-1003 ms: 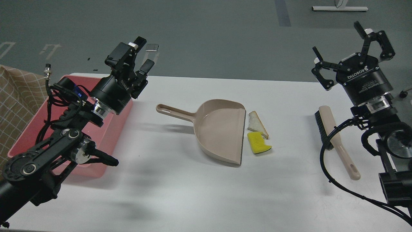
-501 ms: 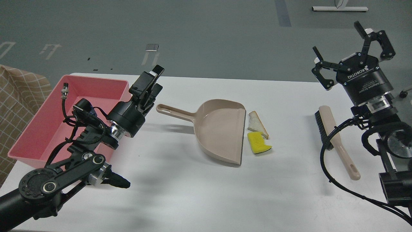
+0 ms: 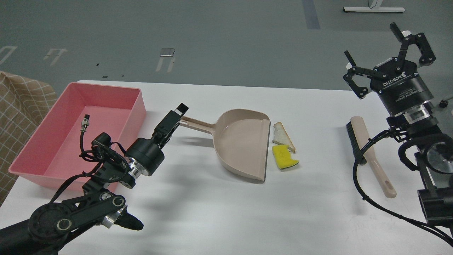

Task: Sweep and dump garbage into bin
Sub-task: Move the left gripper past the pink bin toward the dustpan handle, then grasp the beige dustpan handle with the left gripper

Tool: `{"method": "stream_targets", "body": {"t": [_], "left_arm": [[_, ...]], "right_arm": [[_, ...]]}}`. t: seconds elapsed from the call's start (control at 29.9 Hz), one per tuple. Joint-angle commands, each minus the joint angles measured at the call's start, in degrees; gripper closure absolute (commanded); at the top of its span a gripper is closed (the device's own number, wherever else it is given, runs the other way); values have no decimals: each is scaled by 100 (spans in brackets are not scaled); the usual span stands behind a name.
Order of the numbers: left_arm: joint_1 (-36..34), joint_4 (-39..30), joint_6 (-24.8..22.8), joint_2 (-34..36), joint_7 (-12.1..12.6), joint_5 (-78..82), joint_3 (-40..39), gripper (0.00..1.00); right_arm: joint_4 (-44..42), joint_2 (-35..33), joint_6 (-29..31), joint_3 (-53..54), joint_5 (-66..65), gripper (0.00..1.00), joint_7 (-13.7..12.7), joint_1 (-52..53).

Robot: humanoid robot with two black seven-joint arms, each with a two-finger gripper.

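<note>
The bread wedge [image 3: 282, 136] and the yellow sponge chunk [image 3: 284, 157] lie on the white table just right of the beige dustpan's [image 3: 240, 145] open lip. The pink bin [image 3: 136, 106] stands at the table's left and holds nothing. My left gripper [image 3: 176, 118] is low over the table at the end of the dustpan's handle and hides its tip. It is seen side-on, so its two fingers cannot be told apart. My right gripper [image 3: 371, 41] is open and empty, raised over the table's far right.
A beige brush with black bristles [image 3: 368, 150] lies on the table at the right, beneath my right arm. A checked cloth [image 3: 21, 102] shows beyond the table's left edge. The table's far edge runs behind the bin and dustpan.
My left gripper has come down from over the bin and moved right to the dustpan handle's end. The right arm, dustpan, scraps and brush have not moved.
</note>
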Motion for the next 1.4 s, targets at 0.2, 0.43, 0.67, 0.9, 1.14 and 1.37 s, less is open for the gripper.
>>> {"method": "stream_targets", "body": {"t": [0.2, 0.43, 0.67, 0.9, 1.14, 1.37], "left_arm": [[2, 811, 65, -139, 3, -8, 133, 9], [-51, 1287, 91, -420, 3, -8, 151, 11], [-148, 1717, 91, -701, -14, -8, 151, 17], [-324, 2016, 91, -930, -15, -17, 151, 18], [-508, 2235, 91, -1088, -15, -17, 151, 18], [-587, 2386, 91, -1290, -6, -17, 160, 21]], "right_arm": [[0, 8, 0, 0, 0, 0, 0, -9], [9, 25, 0, 0, 0, 0, 0, -18], [9, 25, 0, 0, 0, 0, 0, -18], [9, 25, 0, 0, 0, 0, 0, -18], [44, 34, 0, 0, 0, 0, 0, -35], [44, 34, 0, 0, 0, 0, 0, -35]]}}
